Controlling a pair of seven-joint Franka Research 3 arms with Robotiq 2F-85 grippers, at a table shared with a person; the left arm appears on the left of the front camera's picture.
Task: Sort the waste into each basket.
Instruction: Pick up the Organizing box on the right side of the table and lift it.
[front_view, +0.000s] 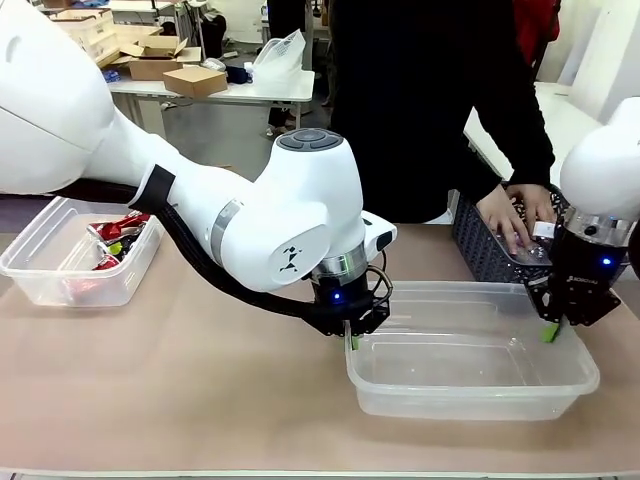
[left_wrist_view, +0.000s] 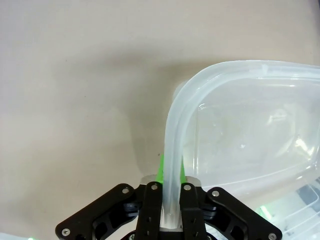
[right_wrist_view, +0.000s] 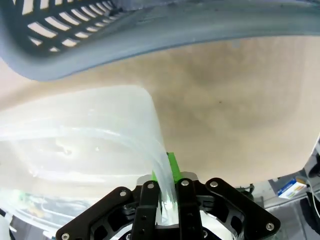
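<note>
A see-through tub (front_view: 470, 385) stands on the table at the centre right, with nothing inside it. My left gripper (front_view: 353, 340) is shut on its near-left rim (left_wrist_view: 175, 125), which runs between the green pads of the left gripper (left_wrist_view: 170, 192). At the tub's right end, my right gripper (front_view: 549, 330) is shut on the rim too. The right wrist view has the tub wall (right_wrist_view: 100, 130) pinched in the right gripper (right_wrist_view: 165, 187). A second see-through tub (front_view: 40, 285) at the far left holds crumpled, mostly red wrappers (front_view: 120, 232).
A dark grey lattice basket (front_view: 480, 250) (right_wrist_view: 150, 25) stands just behind the right tub. A person's hands (front_view: 505, 215) reach into it, over something small and pale that I cannot make out. Bare tan table lies between the two tubs.
</note>
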